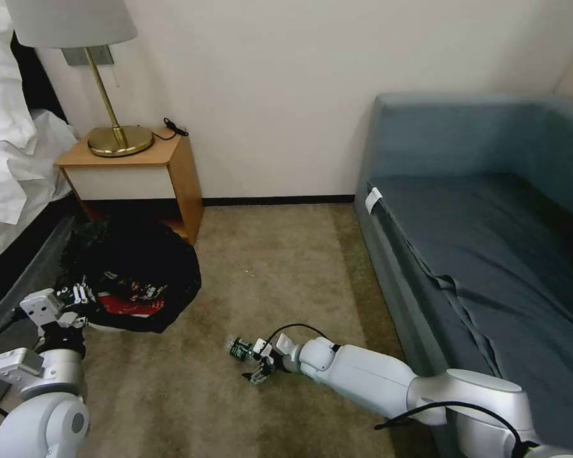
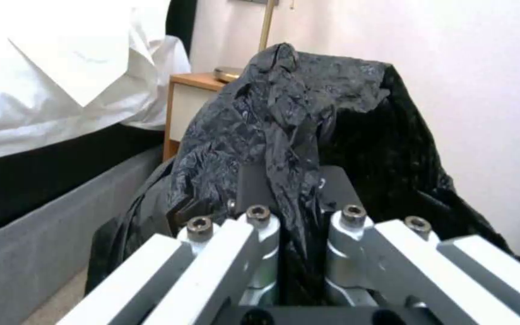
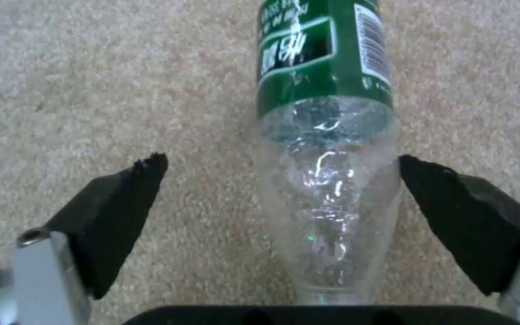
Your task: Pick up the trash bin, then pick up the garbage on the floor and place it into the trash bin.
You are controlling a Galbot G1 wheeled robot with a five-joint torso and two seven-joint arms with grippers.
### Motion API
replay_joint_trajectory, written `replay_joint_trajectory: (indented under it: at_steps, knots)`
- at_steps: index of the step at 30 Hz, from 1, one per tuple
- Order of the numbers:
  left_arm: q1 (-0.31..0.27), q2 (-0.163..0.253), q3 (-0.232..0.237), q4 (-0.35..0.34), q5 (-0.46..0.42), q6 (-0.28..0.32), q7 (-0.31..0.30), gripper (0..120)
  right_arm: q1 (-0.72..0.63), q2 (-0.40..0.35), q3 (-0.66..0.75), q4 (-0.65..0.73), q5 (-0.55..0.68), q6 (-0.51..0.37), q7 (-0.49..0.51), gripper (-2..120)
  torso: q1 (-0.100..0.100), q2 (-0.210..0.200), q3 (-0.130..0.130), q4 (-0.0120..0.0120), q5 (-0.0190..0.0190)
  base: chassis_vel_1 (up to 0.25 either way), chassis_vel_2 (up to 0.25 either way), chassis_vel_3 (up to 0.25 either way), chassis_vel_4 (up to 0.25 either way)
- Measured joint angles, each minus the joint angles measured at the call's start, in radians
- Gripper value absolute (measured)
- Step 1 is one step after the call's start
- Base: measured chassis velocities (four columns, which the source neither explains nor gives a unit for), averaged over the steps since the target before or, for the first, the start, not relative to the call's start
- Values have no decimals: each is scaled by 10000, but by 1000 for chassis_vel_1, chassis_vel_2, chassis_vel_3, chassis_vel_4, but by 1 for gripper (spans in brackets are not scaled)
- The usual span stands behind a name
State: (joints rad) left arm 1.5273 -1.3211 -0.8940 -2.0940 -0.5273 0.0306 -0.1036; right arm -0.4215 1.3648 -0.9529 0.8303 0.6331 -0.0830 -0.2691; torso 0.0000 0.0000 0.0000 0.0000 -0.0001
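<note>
From the head camera you see the trash bin (image 1: pixel 130 280) by the nightstand (image 1: pixel 140 172), the left gripper (image 1: pixel 76 299) at its rim, and the right gripper (image 1: pixel 261 364) low on the carpet (image 1: pixel 267 267) at the bottle (image 1: pixel 240 348).

Your left wrist camera shows its fingers (image 2: pixel 260 234) closed tight on the black bag liner (image 2: pixel 290 126).

Your right wrist camera shows the pads (image 3: pixel 124 203) spread wide, the bottle lying between them, ungripped.
</note>
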Motion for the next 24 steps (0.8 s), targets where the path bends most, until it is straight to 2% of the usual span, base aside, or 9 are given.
replay_joint_trajectory:
  at_steps: [2, 6, 9, 10, 13, 14, 16, 18, 24]
  knots:
    - [-23, -21, 22, 0, -9, -4, 3, 5, -88, 80, 98, -179, 0, 168, -41, 84, 0, 0, 0, 0, 0, 0, 0, 0, 0]
    - [-40, -26, 33, -1, -10, -4, 2, 5, -120, 84, 121, -197, 1, 237, -84, 76, 0, 0, 0, 0, 0, 0, 0, 0, 0]
    - [-32, -29, 34, -30, -11, -4, 4, 5, -193, 82, 203, -187, -4, 294, -90, 59, 0, 0, 0, -1, 0, 0, 0, 0, 0]
    - [-32, -29, 34, -30, -11, -4, 4, 5, -193, 82, 203, -187, -4, 294, -90, 59, 0, 0, 0, -1, 0, 0, 0, 0, 0]
    - [11, -41, 29, -67, -11, -4, 2, 5, -227, 56, 232, -121, -13, 308, -82, 49, 0, 0, 0, 0, 0, 0, 0, 0, 0]
    - [24, -48, 28, -87, -21, -3, 1, 5, -237, 44, 241, -79, -21, 308, -68, 42, 1, 0, 0, 0, 0, 0, 0, 0, 0]
    - [37, -48, 27, -115, -44, 9, -2, 5, -240, 33, 252, -53, -36, 308, -46, 39, 0, 0, 0, 0, 0, 0, 0, 0, 0]
    - [27, -47, 29, -206, -127, 93, -46, 5, -275, -25, 328, 144, -79, 308, 73, 30, 1, 0, 0, 0, 0, 0, 0, 0, 0]
    - [15, -29, -1, -232, -183, 118, -68, 5, -348, -151, 566, 543, -108, 326, 221, 20, 0, 0, 0, -1, 1, 0, 0, 0, 0]
